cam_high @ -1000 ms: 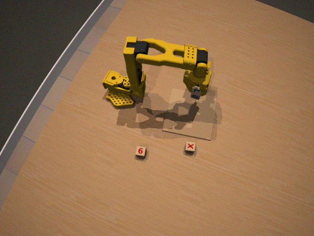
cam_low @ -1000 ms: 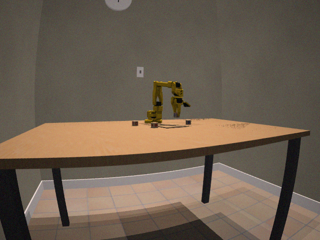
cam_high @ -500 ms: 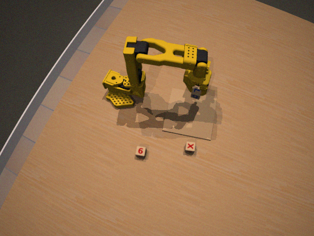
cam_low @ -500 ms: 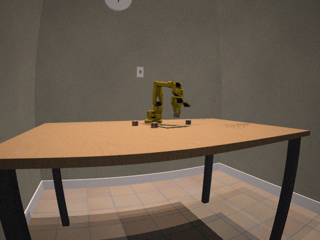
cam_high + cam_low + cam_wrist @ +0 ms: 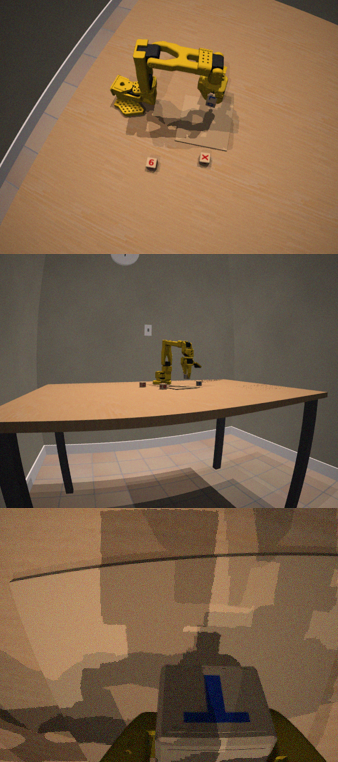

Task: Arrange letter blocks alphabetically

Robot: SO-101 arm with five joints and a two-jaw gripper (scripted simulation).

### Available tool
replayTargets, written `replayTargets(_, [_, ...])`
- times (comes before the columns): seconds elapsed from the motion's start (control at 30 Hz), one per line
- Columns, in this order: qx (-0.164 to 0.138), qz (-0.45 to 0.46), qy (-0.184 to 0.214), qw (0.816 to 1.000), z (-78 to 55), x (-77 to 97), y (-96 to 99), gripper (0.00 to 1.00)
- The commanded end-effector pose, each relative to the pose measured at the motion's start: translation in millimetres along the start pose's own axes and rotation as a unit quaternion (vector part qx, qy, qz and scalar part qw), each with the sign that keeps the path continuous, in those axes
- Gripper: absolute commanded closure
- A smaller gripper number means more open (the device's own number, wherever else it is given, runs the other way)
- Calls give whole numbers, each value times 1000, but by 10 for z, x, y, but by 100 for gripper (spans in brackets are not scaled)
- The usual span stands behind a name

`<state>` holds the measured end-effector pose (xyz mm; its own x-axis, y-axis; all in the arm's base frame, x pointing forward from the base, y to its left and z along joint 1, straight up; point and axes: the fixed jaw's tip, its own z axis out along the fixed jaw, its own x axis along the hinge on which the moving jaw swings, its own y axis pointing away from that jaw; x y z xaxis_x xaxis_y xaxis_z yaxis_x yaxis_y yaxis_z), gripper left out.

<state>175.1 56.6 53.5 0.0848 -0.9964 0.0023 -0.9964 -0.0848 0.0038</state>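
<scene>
Our end effector grips the blue T block, raised over the mat with space beneath; we see the red X block just off its edge, the red 6 block farther off on the worktop

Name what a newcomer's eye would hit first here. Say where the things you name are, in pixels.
Probably the yellow arm (image 5: 185, 65) (image 5: 163, 353), arching over the mat (image 5: 218, 142) (image 5: 187, 388) (image 5: 65, 628). Next, the T block (image 5: 210, 101) (image 5: 185, 376) (image 5: 215, 700), held in the gripper (image 5: 214, 98) (image 5: 186, 377) (image 5: 215, 738) above the mat, its blue T upside down in the wrist view. Then the red characters in the top view: the X block (image 5: 204, 157) (image 5: 163, 386) just off the mat's lower edge and the 6 block (image 5: 151, 163) (image 5: 142, 384) farther left.
</scene>
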Motion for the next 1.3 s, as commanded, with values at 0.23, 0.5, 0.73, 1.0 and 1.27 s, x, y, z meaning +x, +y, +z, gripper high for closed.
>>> replayTargets(0.23, [28, 1, -7, 1000, -57, -24, -59, 100])
replayTargets(0.5, [28, 1, -7, 1000, -8, -23, -58, 100])
replayTargets(0.73, [28, 1, -7, 1000, -3, -23, -58, 100])
replayTargets(1.0, [28, 1, -7, 1000, 44, -23, -60, 100])
replayTargets(1.27, [28, 1, -7, 1000, 56, -23, -60, 100])
